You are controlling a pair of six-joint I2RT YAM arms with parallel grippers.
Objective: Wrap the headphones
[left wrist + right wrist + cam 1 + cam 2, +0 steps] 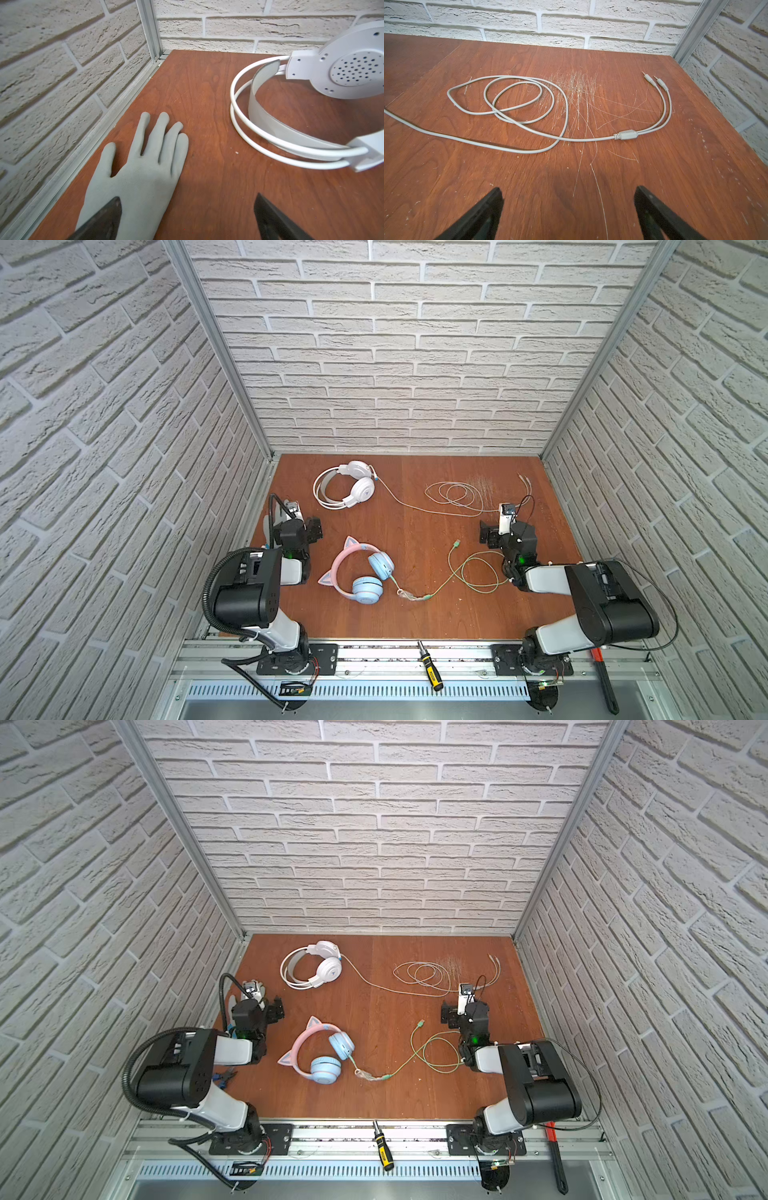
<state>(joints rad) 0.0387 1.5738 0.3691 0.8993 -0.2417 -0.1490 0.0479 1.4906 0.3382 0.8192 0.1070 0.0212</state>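
Observation:
In both top views the white headphones [349, 485] [318, 967] lie at the back left of the wooden table. Their white cable [626, 135] runs right into loose loops and ends in two plugs [654, 81]. The pink-banded headphones with cat ears and light-blue cups [361, 572] [322, 1058] lie front centre, and their green cable trails right to a plug [456, 545]. My left gripper [313, 529] [188, 216] hovers open to the left of both pairs, holding nothing. My right gripper [486, 535] [569, 207] is open and holds nothing, on the near side of the white cable loops.
A grey glove [141, 176] lies flat by the left wall, partly under one left finger [108, 216]. A screwdriver [430, 668] and a red-handled tool [604, 680] rest on the front rail. Brick walls close in the left, back and right sides.

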